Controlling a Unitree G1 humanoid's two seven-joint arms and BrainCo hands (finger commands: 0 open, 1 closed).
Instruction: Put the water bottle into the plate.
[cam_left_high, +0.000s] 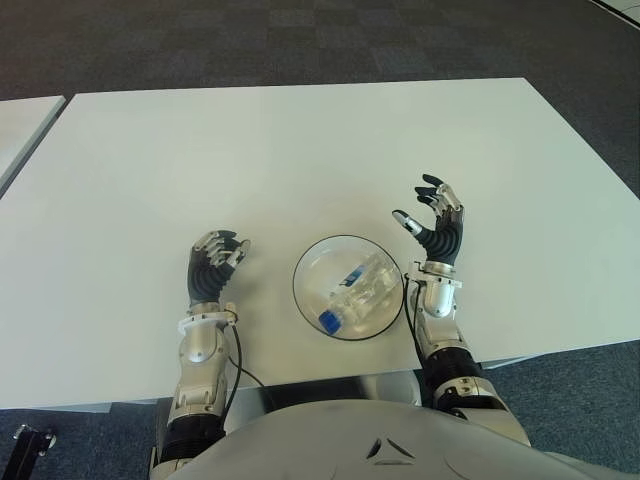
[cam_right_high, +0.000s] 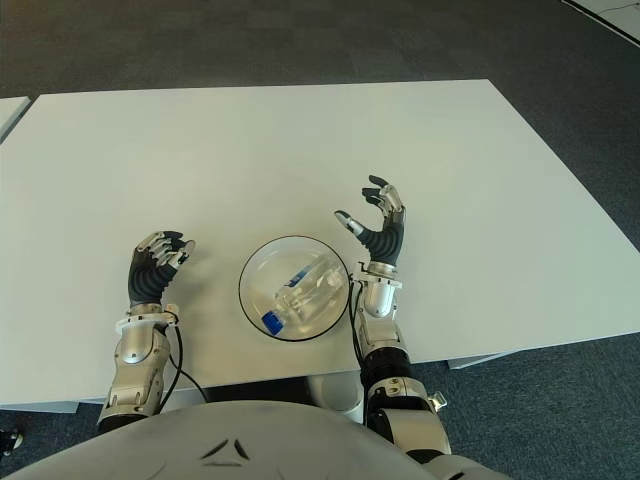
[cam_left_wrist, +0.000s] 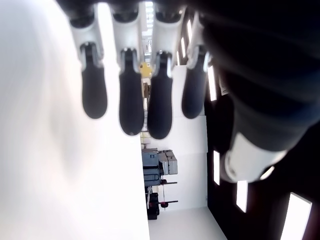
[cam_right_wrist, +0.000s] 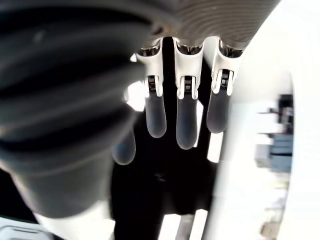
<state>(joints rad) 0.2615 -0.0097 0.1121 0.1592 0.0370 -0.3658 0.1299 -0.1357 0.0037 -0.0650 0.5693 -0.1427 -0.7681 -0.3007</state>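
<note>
A clear water bottle with a blue cap lies on its side inside the round glass plate near the table's front edge. My right hand stands just to the right of the plate, raised, fingers spread and holding nothing. My left hand shows to the left of the plate, apart from it, fingers loosely curled with nothing in them. In the wrist views each hand's fingers hang free with nothing between them.
The white table stretches far back and to both sides. A second white table's corner shows at the far left. Dark carpet lies beyond the table.
</note>
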